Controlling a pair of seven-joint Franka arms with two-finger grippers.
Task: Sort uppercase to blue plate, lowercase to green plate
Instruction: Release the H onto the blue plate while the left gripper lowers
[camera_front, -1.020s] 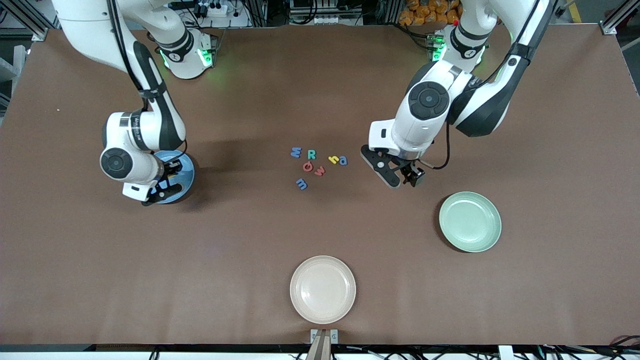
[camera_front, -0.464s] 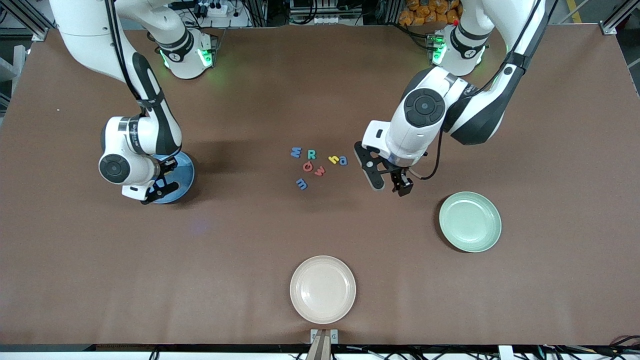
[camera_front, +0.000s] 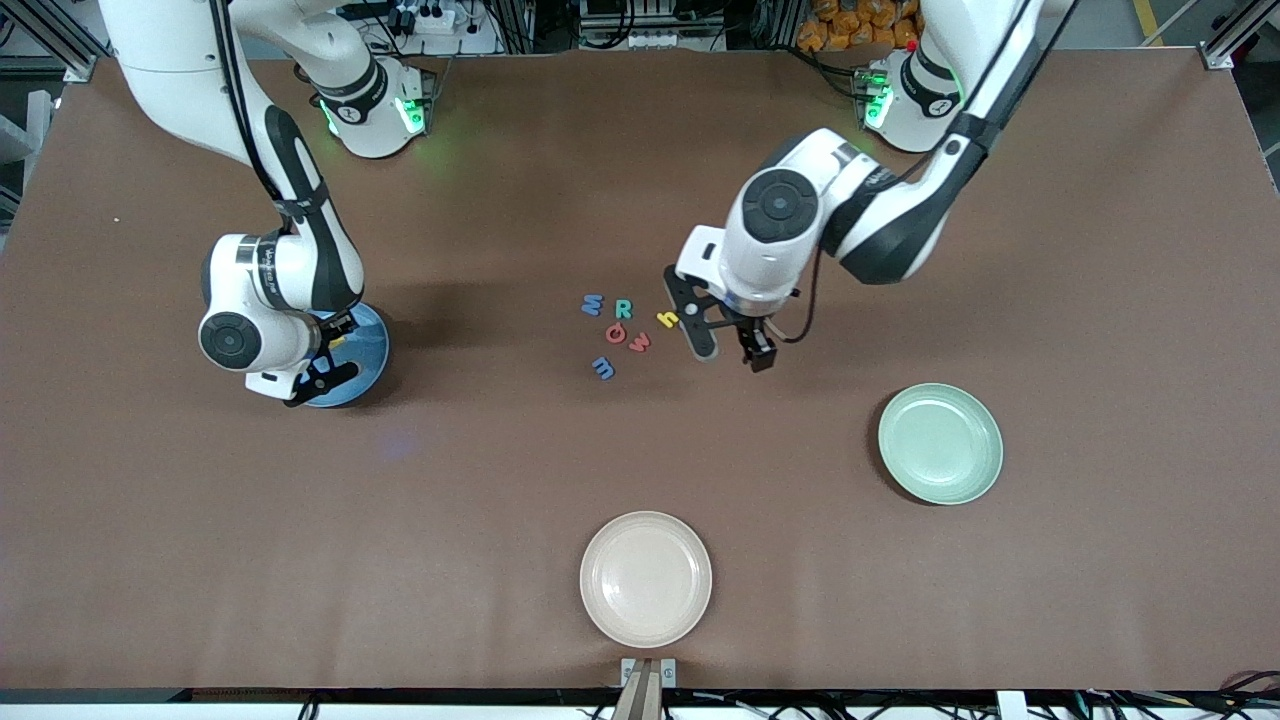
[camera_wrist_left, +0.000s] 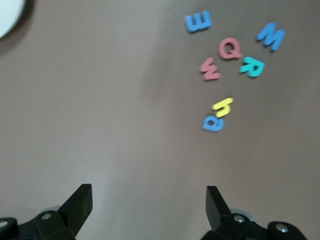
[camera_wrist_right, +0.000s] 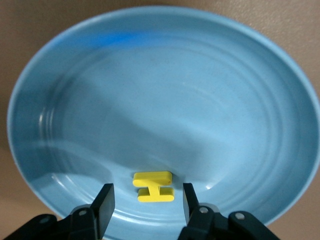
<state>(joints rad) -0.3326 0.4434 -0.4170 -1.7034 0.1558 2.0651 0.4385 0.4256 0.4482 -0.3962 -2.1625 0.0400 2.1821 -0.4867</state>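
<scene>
My right gripper (camera_wrist_right: 146, 205) hangs low over the blue plate (camera_wrist_right: 165, 100) and is open. A yellow H (camera_wrist_right: 154, 186) lies on the plate between its fingers, touching neither. The remaining letters sit in a cluster at mid-table: blue W (camera_wrist_left: 270, 36), teal R (camera_wrist_left: 251, 66), red Q (camera_wrist_left: 229, 49), red w (camera_wrist_left: 210, 69), yellow h (camera_wrist_left: 222, 106), blue a (camera_wrist_left: 212, 122) and blue m (camera_wrist_left: 198, 21). My left gripper (camera_front: 732, 352) is open and empty just beside the cluster, toward the left arm's end. The green plate (camera_front: 940, 443) holds nothing.
A cream plate (camera_front: 646, 578) stands near the table's front edge, nearer the front camera than the letters. Bare brown tabletop lies between the letter cluster and all three plates.
My right gripper has opened and the yellow H now lies free on the blue plate. My left arm has swung from near the green plate toward the letter cluster.
</scene>
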